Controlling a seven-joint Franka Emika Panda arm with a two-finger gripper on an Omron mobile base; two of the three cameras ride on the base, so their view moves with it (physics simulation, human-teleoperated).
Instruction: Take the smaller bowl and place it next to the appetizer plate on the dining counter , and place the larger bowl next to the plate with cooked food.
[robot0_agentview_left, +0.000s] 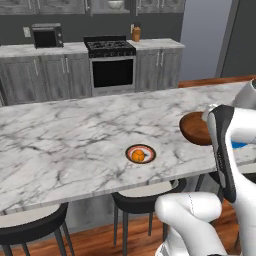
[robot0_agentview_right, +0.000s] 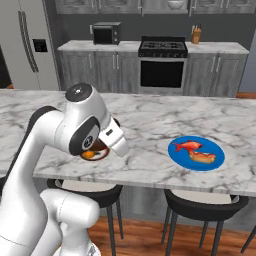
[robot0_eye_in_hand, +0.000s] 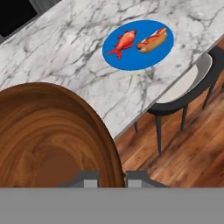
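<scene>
1. Nearest to the hand camera was the bowl (robot0_eye_in_hand: 48, 135), brown and glossy, with its rim running between the two finger tips; the gripper (robot0_eye_in_hand: 112, 177) was clamped on that rim, jaws nearly together.
2. From the left base camera the bowl (robot0_agentview_left: 195, 128) was seen held above the counter (robot0_agentview_left: 60, 145), to the right of the appetizer plate (robot0_agentview_left: 140, 154) and well apart from it; the arm covered part of the bowl.
3. The appetizer plate, small and dark-rimmed with an orange piece on it, stood near the front edge of the counter.
4. From the right base camera the arm hid most of the appetizer plate (robot0_agentview_right: 92, 154), and only a sliver with the orange piece was seen under the wrist.
5. The blue plate (robot0_agentview_right: 196, 152) with the red fish and the bun lay further right of the appetizer plate, also near the front edge.
6. My judgement: the step in hand was the carrying of the smaller bowl to its place; the bowl was gripped but not yet set down.
7. The next move seemed to call for bringing the bowl closer to the appetizer plate, lowering it level on bare marble just beside the plate without touching it, and only then parting the fingers.
8. The larger bowl was for a later step.
</scene>
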